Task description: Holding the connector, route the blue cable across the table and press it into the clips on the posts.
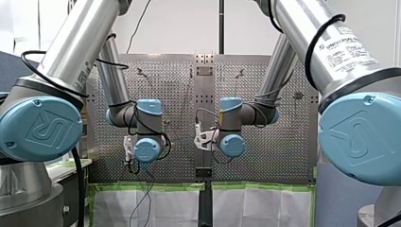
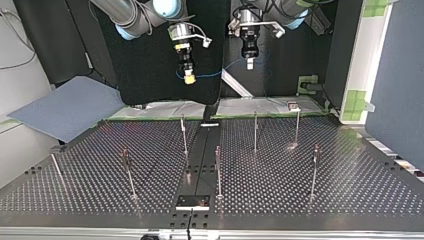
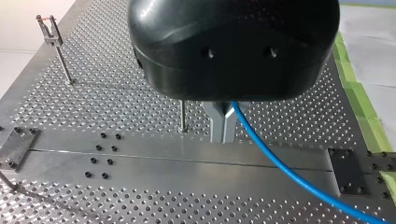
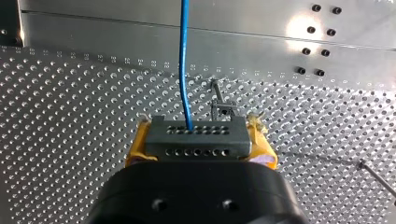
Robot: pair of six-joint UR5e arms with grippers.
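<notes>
- While hanging in the top view's upper middle, my right gripper (image 2: 189, 76) clamps the connector (image 4: 195, 144) between yellow pads (image 4: 135, 150).
- My left gripper (image 2: 249, 62)'s fingers (image 3: 217, 123) pinch the blue cable (image 3: 289, 172).

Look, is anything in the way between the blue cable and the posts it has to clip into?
Nothing visible is. The blue cable hangs in the air between my right gripper, shut on the connector, and my left gripper. The posts stand on the table below, with only open air between.

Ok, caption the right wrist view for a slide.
My right gripper holds the connector, blue cable running ahead over the perforated table.
</notes>
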